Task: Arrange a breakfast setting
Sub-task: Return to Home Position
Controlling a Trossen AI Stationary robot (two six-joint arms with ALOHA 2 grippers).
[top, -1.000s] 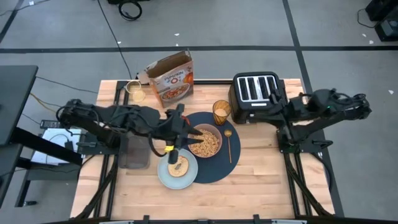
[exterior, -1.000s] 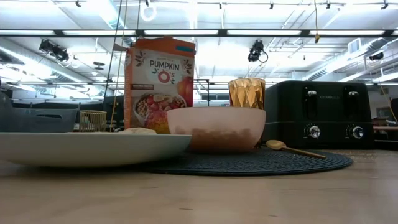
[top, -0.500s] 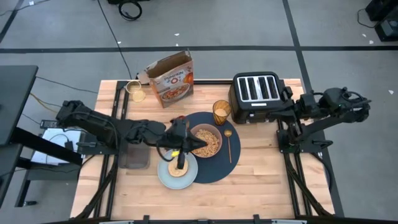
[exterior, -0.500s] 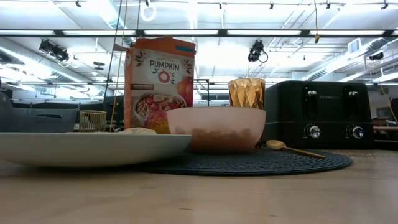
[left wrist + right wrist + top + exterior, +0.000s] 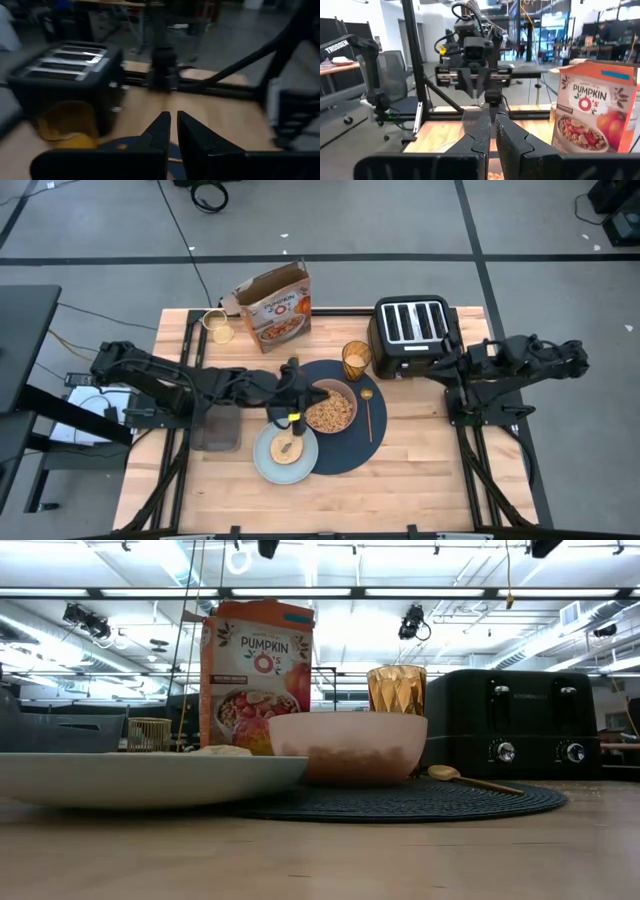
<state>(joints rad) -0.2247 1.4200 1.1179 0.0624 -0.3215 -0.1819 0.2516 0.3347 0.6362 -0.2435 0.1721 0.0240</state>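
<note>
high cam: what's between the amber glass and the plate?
The pinkish bowl of cereal, sitting on the dark-blue placemat, lies between amber glass and plate; the high view shows it.

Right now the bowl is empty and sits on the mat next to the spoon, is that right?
No, the bowl holds cereal, as the high view shows. It does sit on the mat next to the spoon.
</note>
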